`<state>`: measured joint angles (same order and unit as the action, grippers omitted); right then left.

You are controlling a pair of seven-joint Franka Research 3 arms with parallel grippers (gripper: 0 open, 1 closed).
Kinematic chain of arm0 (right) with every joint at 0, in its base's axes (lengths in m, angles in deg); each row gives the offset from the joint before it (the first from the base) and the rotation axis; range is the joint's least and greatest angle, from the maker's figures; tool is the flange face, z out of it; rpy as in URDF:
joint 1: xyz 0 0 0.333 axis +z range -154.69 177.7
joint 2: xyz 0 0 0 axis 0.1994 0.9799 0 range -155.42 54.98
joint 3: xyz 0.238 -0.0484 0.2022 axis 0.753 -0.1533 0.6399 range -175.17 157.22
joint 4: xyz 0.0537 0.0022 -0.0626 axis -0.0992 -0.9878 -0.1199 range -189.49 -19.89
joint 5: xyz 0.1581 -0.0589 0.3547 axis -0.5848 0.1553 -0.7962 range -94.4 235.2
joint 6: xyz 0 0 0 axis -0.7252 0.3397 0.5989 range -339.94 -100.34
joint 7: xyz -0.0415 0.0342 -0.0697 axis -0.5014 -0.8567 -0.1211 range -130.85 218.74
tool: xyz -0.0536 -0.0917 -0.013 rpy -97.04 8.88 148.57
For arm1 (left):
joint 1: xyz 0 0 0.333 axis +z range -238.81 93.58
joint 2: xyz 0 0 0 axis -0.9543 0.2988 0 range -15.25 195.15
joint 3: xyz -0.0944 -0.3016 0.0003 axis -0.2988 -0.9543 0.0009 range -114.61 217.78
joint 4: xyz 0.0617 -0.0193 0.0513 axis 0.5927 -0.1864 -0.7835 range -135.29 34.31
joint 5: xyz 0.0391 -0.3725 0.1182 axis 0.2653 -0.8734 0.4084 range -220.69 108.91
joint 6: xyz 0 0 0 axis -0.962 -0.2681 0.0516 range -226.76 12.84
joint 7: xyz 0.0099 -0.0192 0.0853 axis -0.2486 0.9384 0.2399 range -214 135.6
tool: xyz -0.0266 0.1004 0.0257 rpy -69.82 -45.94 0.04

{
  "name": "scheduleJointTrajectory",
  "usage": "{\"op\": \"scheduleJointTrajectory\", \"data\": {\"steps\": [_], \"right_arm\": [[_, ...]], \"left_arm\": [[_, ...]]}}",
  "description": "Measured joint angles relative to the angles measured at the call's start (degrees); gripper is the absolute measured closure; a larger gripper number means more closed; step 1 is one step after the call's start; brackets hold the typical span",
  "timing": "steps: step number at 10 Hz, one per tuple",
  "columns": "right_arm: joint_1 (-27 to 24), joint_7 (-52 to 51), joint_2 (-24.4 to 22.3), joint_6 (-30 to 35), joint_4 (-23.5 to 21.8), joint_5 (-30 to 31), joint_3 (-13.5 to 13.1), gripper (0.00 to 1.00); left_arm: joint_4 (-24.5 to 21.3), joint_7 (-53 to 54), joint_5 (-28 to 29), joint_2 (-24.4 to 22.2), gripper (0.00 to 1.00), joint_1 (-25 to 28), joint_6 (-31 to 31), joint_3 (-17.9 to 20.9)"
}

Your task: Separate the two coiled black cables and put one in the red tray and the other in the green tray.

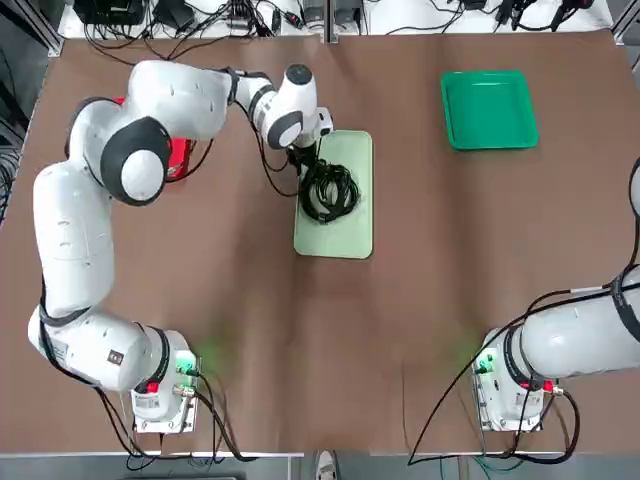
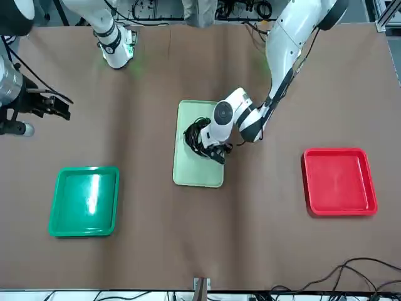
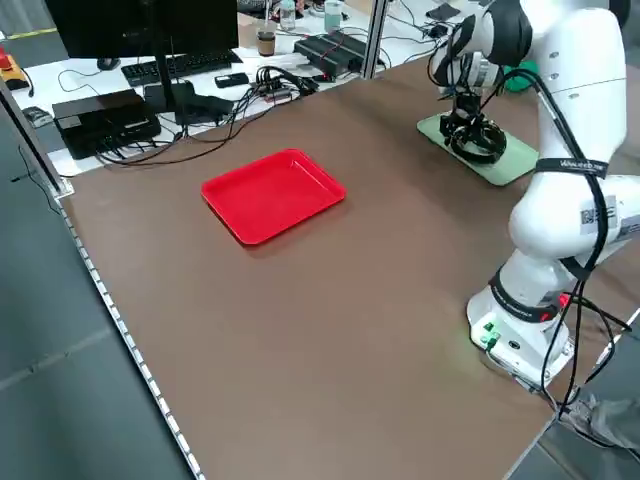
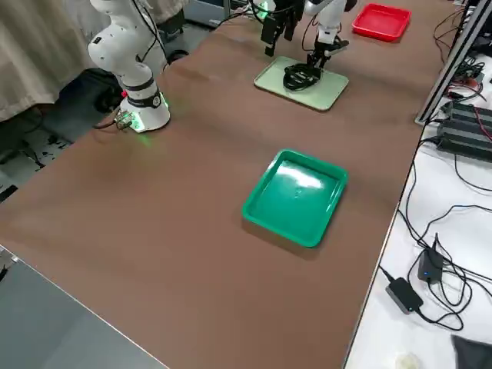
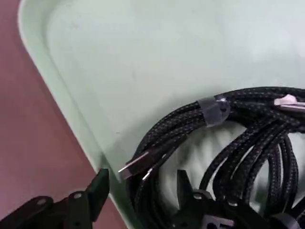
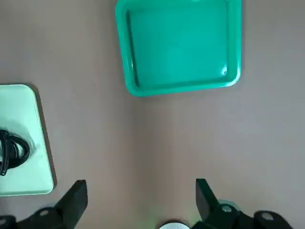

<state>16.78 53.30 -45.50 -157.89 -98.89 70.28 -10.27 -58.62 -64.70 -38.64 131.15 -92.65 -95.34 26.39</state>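
- Both black cables (image 1: 328, 190) lie piled together on the pale tray (image 1: 335, 235), middle of the top view.
- The red tray (image 2: 338, 180) and green tray (image 2: 84, 200) hold nothing yet.
- The left gripper (image 5: 140, 191) is half open around some strands; the right gripper (image 6: 140, 200) waits wide open.

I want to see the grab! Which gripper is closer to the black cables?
The left gripper is closer, right down at the coiled cables on the pale green tray. The right gripper hangs far away, off to the side.

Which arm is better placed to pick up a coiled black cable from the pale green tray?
The left. Its gripper already hangs at the coiled black cables in the pale green rectangular tray, fingers around some strands. The right gripper is far off, open.
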Motion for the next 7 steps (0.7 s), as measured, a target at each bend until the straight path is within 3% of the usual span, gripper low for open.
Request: {"op": "scheduleJointTrajectory", "data": {"steps": [5,7], "right_arm": [[0.4,-0.2,0.7,0.0,-0.1,-0.6,0.3,0.0],[1.7,-0.2,1.5,0.5,-0.7,-6.7,0.4,0.0]], "left_arm": [[0.5,-0.2,0.2,1.5,0.5,-0.1,-1.3,0.2],[0.5,-0.4,0.2,1.5,0.61,0.3,-1.2,0.2]]}}
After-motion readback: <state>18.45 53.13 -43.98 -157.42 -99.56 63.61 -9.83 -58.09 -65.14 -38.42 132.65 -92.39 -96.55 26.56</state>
